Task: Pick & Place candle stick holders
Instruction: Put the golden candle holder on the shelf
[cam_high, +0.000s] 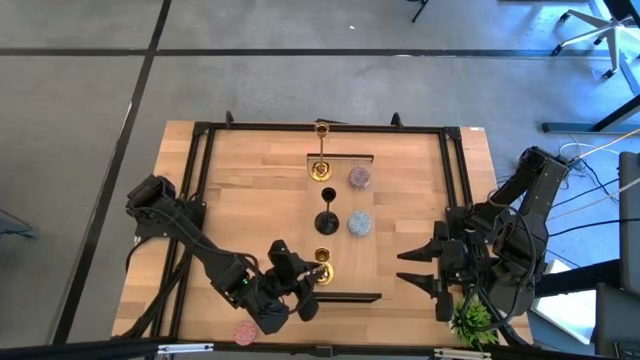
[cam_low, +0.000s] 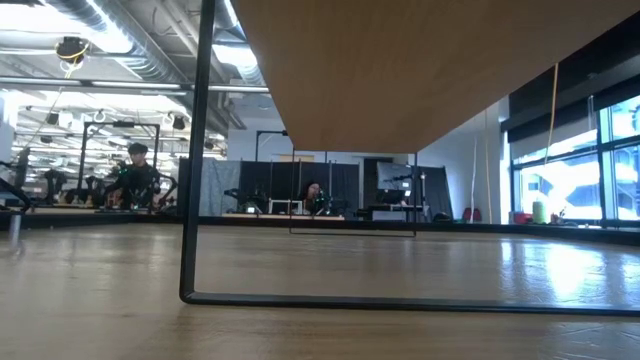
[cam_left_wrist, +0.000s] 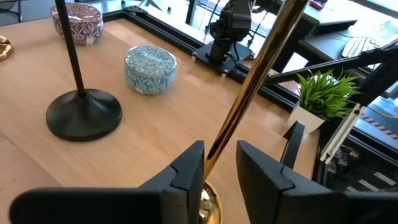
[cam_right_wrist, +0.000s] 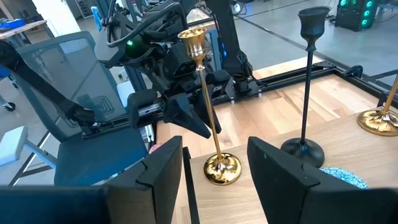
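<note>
Left gripper (cam_left_wrist: 221, 171) has its fingers slightly parted around the near gold holder (cam_right_wrist: 208, 106), releasing it on the counter (cam_high: 260, 190); next, back clear.

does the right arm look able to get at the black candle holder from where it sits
Probably yes: the right gripper is open and faces the black holder across bare wood, and the light-blue holder beside it is the only thing crowding that side.

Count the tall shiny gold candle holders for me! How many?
2. One tall shiny gold candle holder stands at the table's far middle; the other gold holder stands near the front, between the left gripper's fingers.
</note>
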